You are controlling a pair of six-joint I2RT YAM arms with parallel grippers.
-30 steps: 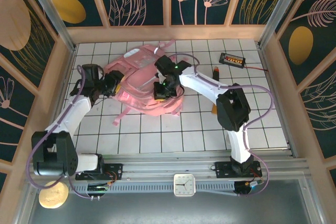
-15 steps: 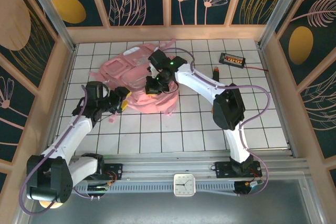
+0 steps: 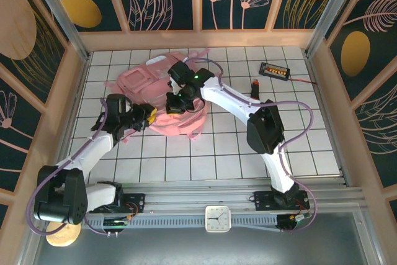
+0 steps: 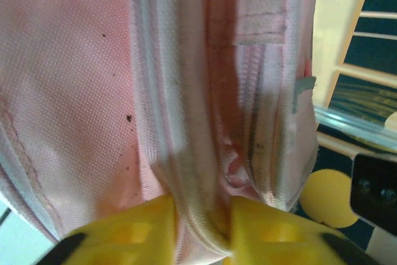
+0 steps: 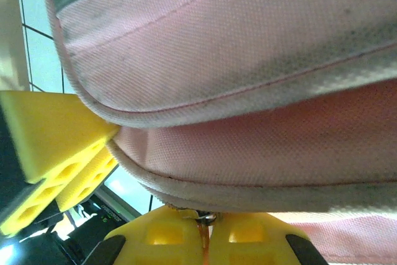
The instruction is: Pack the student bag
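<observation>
Pink fabric of the bag [image 3: 147, 82] lies crumpled on the bench [image 3: 248, 147], its bulk stretching from its near edge toward the back-left. Both pincers sit close together on that near edge. The left pincer [image 3: 144, 118], at the edge's left end, is narrow and pinches a fold of cloth between its yellow fingers [image 4: 136, 228]. The right pincer [image 3: 175, 103], just to the right of it, is closed tight on what looks like a small tab at the seam. Opening the mouth, I judge, calls for drawing the two grips apart along that edge.
</observation>
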